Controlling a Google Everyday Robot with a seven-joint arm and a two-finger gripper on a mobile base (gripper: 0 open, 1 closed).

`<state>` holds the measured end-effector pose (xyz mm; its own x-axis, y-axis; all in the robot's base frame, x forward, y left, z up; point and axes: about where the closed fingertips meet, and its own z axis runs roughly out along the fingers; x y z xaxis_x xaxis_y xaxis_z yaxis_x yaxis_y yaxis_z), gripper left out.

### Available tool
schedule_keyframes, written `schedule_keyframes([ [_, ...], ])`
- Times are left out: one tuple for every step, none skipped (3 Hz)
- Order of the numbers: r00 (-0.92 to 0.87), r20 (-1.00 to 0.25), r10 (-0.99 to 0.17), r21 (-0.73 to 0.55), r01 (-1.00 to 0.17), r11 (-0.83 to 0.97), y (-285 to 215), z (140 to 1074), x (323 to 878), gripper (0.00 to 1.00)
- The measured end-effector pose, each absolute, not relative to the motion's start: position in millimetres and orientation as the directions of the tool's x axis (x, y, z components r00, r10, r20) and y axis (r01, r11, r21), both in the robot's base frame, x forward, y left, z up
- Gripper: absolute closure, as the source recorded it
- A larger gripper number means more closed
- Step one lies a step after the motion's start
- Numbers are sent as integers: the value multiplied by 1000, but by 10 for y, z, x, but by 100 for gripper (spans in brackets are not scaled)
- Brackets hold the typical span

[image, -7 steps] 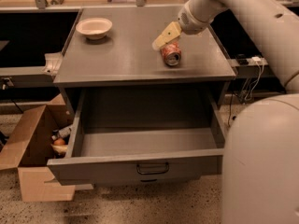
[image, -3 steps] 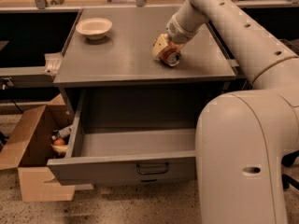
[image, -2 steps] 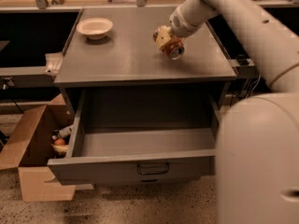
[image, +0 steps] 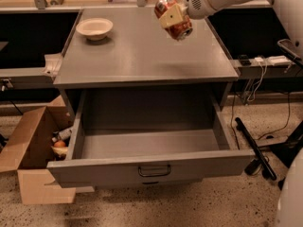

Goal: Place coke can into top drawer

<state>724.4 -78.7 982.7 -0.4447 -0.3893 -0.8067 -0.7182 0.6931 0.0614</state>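
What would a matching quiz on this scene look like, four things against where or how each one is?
Things:
1. coke can
2. bowl
3. top drawer
4. cardboard box

Places or states:
A. on the floor at the left
B. pulled open
C. gripped in the hand, in the air above the cabinet top
D. sitting on the cabinet top, back left

Pairs: 1-C, 2-D, 3-B, 4-A

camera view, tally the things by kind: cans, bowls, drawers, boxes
can: 1, gripped in the hand above the cabinet top
bowl: 1
drawer: 1, open
cardboard box: 1
total: 4
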Motion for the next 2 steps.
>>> schedule_keyframes([
  [-445, -790, -423, 54, -737, 674, -746, 9704, 7201, 100],
  [-380, -780, -498, -16, -783, 622, -737, 9737, 6900, 100],
])
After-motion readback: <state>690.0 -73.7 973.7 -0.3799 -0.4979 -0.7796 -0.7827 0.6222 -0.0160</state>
